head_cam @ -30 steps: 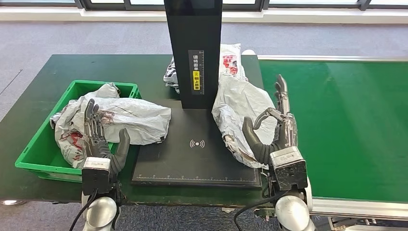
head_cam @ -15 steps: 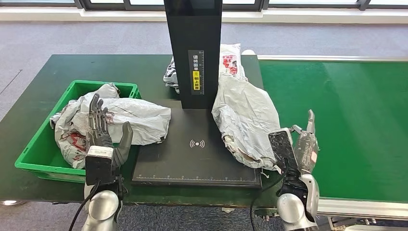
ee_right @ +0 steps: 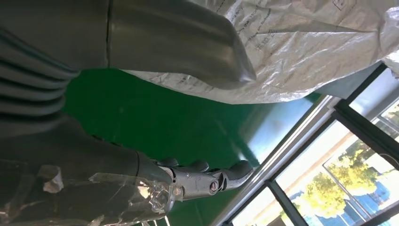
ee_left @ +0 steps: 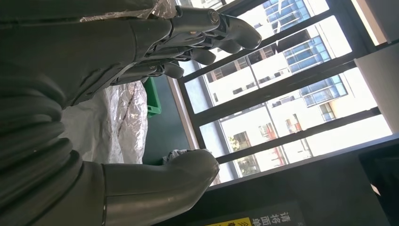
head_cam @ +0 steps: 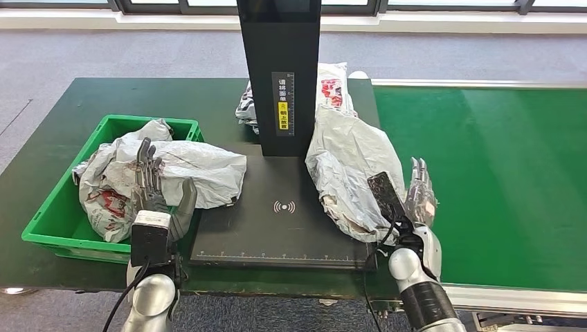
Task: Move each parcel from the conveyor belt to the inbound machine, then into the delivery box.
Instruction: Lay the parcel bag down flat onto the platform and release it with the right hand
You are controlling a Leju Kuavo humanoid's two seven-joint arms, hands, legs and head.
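A crumpled grey parcel [head_cam: 349, 169] lies across the right edge of the black inbound machine plate [head_cam: 277, 235], reaching back toward the conveyor belt [head_cam: 498, 180]. My right hand [head_cam: 410, 197] stands open just right of that parcel, over the belt's edge, holding nothing; the right wrist view shows the parcel [ee_right: 301, 52] beyond the thumb. A second grey parcel [head_cam: 183, 173] lies in the green delivery box [head_cam: 62, 207] and hangs over its rim onto the plate. My left hand [head_cam: 158, 197] is open, upright beside that parcel, with nothing in it. More parcels [head_cam: 332, 86] lie behind the machine's column.
The black scanner column [head_cam: 279, 76] rises at the back of the plate between the two hands. The dark green table [head_cam: 69, 111] carries the box and the machine. The belt stretches off to the right.
My right hand has dropped back by the parcel on the plate and turned edge-on beside it. My left hand has shifted slightly right, toward the plate.
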